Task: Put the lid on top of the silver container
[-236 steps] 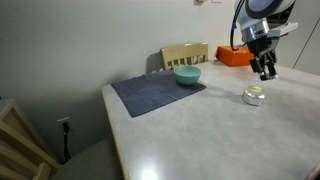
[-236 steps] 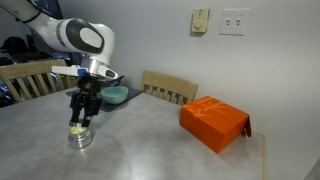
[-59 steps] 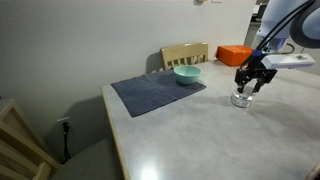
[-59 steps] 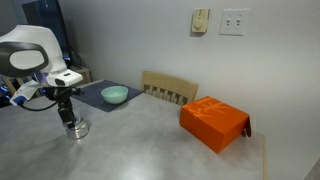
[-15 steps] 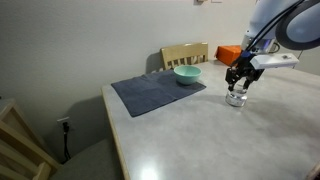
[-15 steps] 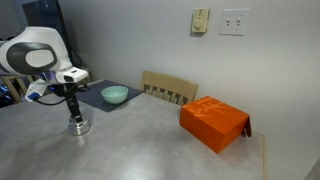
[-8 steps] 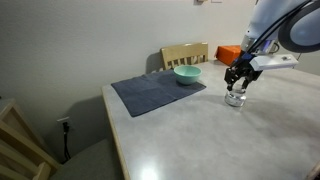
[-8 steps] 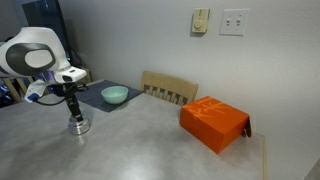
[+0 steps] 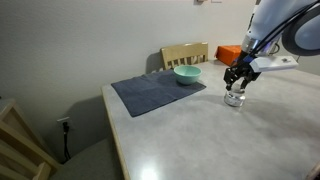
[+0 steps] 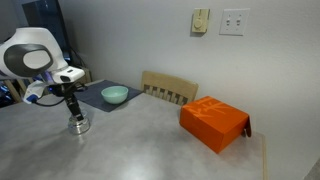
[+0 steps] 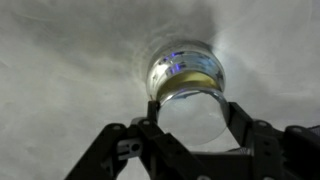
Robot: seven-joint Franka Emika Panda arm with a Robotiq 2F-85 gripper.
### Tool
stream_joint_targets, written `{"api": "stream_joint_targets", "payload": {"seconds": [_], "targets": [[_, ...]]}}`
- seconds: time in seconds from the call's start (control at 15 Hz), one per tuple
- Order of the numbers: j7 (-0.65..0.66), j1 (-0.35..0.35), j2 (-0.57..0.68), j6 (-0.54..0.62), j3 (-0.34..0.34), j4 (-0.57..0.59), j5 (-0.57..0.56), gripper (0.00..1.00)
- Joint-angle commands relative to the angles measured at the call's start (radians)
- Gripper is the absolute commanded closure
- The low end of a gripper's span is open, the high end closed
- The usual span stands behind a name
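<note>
The silver container (image 9: 235, 100) stands on the pale table right of the grey mat; it also shows in the other exterior view (image 10: 77, 126). My gripper (image 9: 237, 85) (image 10: 73, 108) reaches down at a slant just above it. In the wrist view the gripper (image 11: 190, 120) is shut on the lid (image 11: 190, 114), a round pale disc held edge to edge between the two black fingers (image 11: 238, 115). The lid sits close over the near rim of the container (image 11: 186, 68), whose shiny open mouth shows beyond it. Whether lid and rim touch I cannot tell.
A teal bowl (image 9: 187, 75) (image 10: 114, 95) sits on the grey mat (image 9: 150, 94). An orange box (image 10: 214, 122) (image 9: 234, 55) lies on the table beyond the container. A wooden chair (image 9: 185, 54) stands at the table's far edge.
Over the last second nothing has visibly moved. Compared with the oldest frames, my gripper stands lower, close over the container, which sits a little nearer the mat.
</note>
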Motion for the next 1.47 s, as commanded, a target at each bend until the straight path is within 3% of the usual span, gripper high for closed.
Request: {"api": "stream_joint_targets", "payload": {"seconds": [0.0, 0.8, 1.4], "targets": [[0.036, 0.038, -0.006, 0.054, -0.036, -0.037, -0.035, 0.56], [0.226, 0.197, -0.026, 0.077, -0.183, -0.065, -0.189, 0.56], [0.264, 0.244, -0.07, 0.069, -0.215, -0.097, -0.206, 0.56]]}}
